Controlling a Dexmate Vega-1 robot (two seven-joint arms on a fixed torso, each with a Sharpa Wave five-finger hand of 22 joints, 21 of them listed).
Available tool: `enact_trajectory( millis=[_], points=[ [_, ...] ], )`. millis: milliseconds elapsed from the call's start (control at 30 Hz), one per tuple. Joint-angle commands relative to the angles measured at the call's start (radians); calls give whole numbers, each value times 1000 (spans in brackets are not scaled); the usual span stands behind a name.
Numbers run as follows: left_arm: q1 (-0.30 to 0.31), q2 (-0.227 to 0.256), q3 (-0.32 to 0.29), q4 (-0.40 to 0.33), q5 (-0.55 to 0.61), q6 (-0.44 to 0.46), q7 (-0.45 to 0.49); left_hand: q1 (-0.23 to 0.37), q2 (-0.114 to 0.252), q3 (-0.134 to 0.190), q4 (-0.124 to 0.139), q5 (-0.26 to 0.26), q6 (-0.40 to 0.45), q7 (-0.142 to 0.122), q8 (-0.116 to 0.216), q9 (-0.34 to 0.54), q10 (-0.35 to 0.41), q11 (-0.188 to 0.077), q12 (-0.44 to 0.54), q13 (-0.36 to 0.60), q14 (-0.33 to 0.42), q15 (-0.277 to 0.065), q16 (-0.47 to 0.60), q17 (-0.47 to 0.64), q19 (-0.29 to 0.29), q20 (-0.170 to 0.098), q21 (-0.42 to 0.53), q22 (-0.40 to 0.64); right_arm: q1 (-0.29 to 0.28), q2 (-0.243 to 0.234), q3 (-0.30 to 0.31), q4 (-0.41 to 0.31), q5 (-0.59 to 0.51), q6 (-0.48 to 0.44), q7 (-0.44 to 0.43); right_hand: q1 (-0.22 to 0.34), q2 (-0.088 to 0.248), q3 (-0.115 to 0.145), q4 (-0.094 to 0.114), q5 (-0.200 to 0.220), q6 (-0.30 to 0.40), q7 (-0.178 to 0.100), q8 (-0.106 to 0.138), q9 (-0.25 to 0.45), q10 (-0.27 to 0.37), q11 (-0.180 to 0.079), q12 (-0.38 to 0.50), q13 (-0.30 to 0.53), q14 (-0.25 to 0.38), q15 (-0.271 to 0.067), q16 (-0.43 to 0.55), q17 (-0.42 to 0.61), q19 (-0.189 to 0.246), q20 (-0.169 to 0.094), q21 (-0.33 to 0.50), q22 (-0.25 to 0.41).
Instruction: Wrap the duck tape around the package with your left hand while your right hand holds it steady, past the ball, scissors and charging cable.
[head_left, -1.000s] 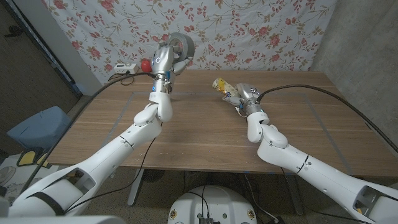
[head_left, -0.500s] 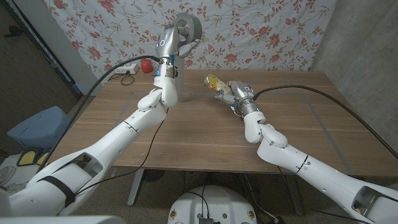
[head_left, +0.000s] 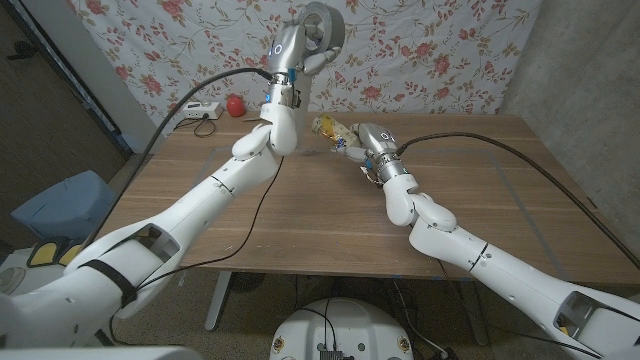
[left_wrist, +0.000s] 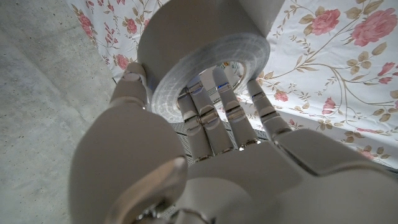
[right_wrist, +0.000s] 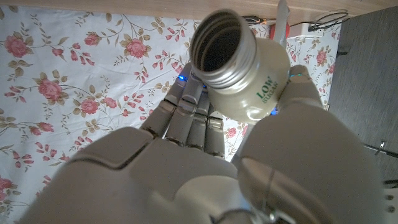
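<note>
Lying at the far left of the head view, off the table: a blue bin or cushion (head_left: 55, 200) on the floor. Sitting at the table's far left corner: a white power strip (head_left: 200, 110) with a dark cable running off it, and just beside it a red ball (head_left: 235, 105). Scissors not making themselves out in any picture.

Rising from the lower left and reaching high above the table's far edge: the left hand (head_left: 300, 45), lifted up against the flowered curtain (head_left: 430, 50). Gripping the grey roll of duct tape (head_left: 325, 25), seen in the left wrist view as a broad silver-grey ring (left_wrist: 205, 56), with fingers (left_wrist: 211, 118) passing up through the core and the thumb pressing on the outside of the roll. Holding the roll well clear of the wooden table (head_left: 300, 210), above and just left of the package.

Coming in from the lower right and stretching toward the table's middle back: the right hand (head_left: 365, 145), closing around the package (head_left: 335, 130), a yellowish patterned thing held above the tabletop. Showing in the right wrist view as a pale container (right_wrist: 245, 68) with an open threaded mouth and green lettering reading "LOW SUGAR", clasped between curled fingers (right_wrist: 186, 112) and thumb.

Trailing across the table's right half: a black cable (head_left: 500, 150) belonging to the right arm.
</note>
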Motion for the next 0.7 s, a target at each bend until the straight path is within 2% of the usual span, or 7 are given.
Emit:
enact_trajectory(
  millis=[33, 700],
  points=[
    [-56, -26, 35, 29, 5, -24, -44, 189, 183, 34, 39, 4, 8, -6, 52, 0, 52, -41, 7, 4, 1, -157, 0, 5, 8, -1, 4, 1, 29, 30, -12, 40, -24, 91, -2, 234, 221, 56, 58, 6, 305, -209, -1, 4, 264, -167, 3, 3, 23, -110, -3, 4, -5, -69, 8, 0],
    [-100, -48, 62, 39, 4, -42, -104, 194, 183, 27, 42, 7, 6, -9, 56, -2, 53, -41, 8, 22, -2, -156, -6, 15, 6, 0, 6, 1, 93, 75, -58, 114, -87, 150, 48, 238, 220, 49, 60, 12, 308, -211, -8, 6, 265, -169, 2, 6, 24, -110, -10, 14, -8, -69, 16, -2]
  ],
)
